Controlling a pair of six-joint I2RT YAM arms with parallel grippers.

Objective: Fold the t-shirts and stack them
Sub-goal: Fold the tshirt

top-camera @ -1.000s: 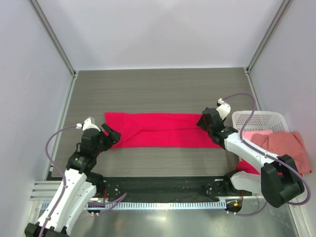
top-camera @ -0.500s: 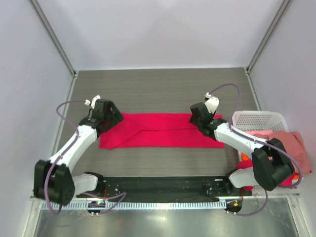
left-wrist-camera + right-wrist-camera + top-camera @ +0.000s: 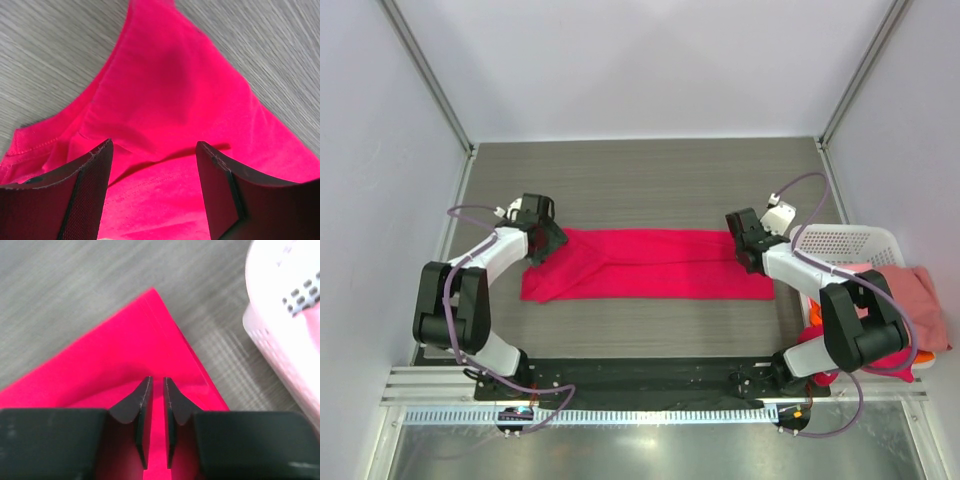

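red shirt (image 3: pixel 650 265) lies as a folded strip at table centre. right gripper (image 3: pixel 157 381), at its 3 o'clock end, has just narrowed to a slit; hold on cloth unconfirmed. left gripper (image 3: pixel 152 150), at 9 o'clock, is wide open and empty. end-to-end fold likely imminent.

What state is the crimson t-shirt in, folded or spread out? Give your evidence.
Folded: the crimson t-shirt lies as a long narrow band, and the right wrist view shows layered edges at its corner.

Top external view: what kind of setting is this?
Probably a lab robot cell, not a home: plain white walls and aluminium posts enclose a grey wood-grain table, with a white perforated basket at its right.
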